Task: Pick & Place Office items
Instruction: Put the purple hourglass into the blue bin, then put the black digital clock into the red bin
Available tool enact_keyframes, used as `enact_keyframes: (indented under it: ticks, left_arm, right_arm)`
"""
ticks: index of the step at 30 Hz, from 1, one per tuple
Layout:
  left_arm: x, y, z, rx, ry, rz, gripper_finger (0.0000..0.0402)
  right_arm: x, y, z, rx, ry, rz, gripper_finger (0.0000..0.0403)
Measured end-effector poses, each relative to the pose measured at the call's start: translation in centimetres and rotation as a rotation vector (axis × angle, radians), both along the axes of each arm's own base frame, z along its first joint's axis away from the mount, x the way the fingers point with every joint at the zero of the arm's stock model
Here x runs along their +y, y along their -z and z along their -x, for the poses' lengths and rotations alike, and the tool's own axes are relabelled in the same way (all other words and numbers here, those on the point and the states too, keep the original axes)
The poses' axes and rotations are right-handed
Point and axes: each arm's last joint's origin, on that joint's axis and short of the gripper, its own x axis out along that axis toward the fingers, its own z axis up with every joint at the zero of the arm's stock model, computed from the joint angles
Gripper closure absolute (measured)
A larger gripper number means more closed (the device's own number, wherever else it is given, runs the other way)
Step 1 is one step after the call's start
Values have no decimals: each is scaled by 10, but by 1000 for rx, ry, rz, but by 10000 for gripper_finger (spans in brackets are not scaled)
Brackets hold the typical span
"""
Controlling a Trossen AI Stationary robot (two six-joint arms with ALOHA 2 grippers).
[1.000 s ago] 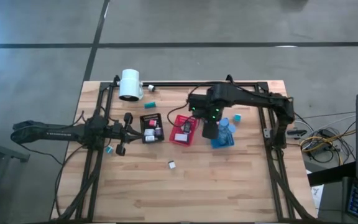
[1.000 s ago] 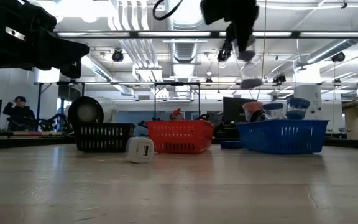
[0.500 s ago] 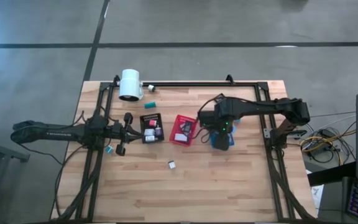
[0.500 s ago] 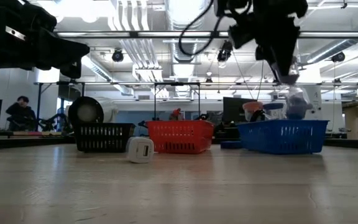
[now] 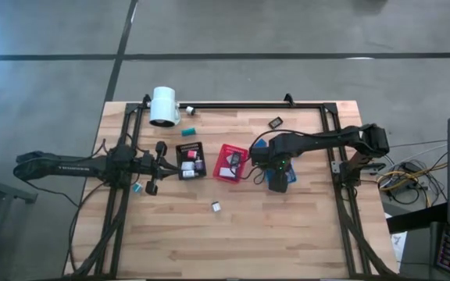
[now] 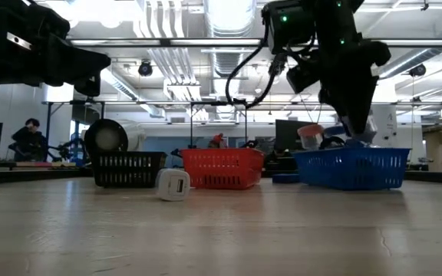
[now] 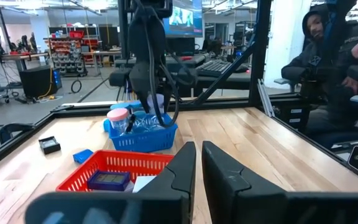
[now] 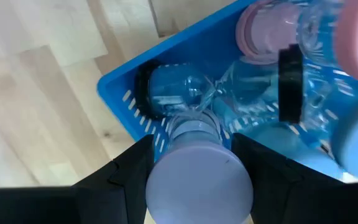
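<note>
Blue tray (image 5: 289, 176) now lay under the right gripper (image 8: 194, 146), which had dropped from above, clasping a lavender-capped clear container (image 8: 197, 168) at its rim; left gripper (image 7: 197, 163) stayed shut, idle beside the black tray (image 5: 190, 159).

The right pincer (image 5: 278, 181) sits low over the blue tray (image 5: 290, 177), beside the red tray (image 5: 230, 163)

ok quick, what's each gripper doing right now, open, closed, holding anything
Left gripper: shut, empty, waiting at the table's left side.
Right gripper: shut on a lavender-capped clear container, over the blue tray.
</note>
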Motion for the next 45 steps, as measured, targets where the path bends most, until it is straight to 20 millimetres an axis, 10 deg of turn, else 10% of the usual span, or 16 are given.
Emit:
enact_keyframes:
  ticks: [16, 29, 39, 45]
  left_arm:
    - [0, 0, 0, 0, 1, 0, 367]
    - [0, 0, 0, 1, 0, 4, 367]
    - [0, 0, 0, 0, 0, 19, 367]
    - [0, 0, 0, -2, -4, 6, 367]
  right_arm:
    - [0, 19, 8, 4, -14, -9, 182]
    - [-2, -55, 15, -236, -30, 29, 123]
    - [4, -148, 61, -890, -98, 368, 148]
    - [6, -137, 87, -1317, -149, 372, 243]
